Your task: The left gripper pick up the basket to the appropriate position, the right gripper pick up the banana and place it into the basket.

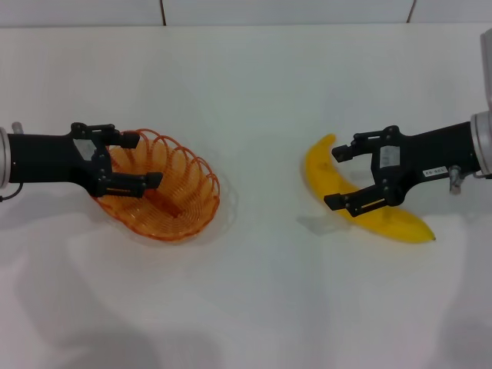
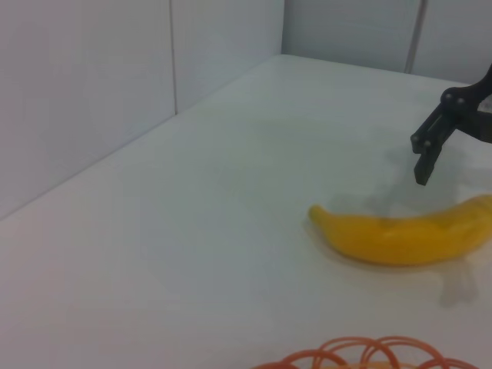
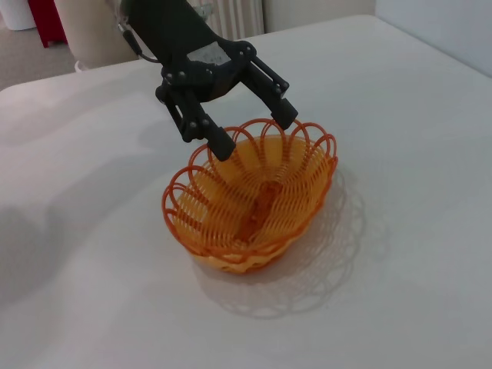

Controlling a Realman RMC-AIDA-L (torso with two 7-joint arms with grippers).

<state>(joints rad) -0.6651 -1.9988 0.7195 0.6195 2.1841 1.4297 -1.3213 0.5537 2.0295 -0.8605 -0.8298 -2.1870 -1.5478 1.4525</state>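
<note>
Left gripper point(image 1: 134, 160), fingers apart, straddles basket point(image 1: 184, 201) rim; right gripper point(image 1: 336, 177), apart over banana point(image 1: 327, 171), should close mid-length.

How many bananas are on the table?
1. The banana lies on the white table, on the robot's right, beneath the open right gripper. None sits in the basket.

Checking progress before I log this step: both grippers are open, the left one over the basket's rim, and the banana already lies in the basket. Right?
Not quite. The banana is not in the basket; it lies on the table apart from it, under the open right gripper. The head view shows this. The rest holds: the left gripper is open over the basket's rim.
</note>
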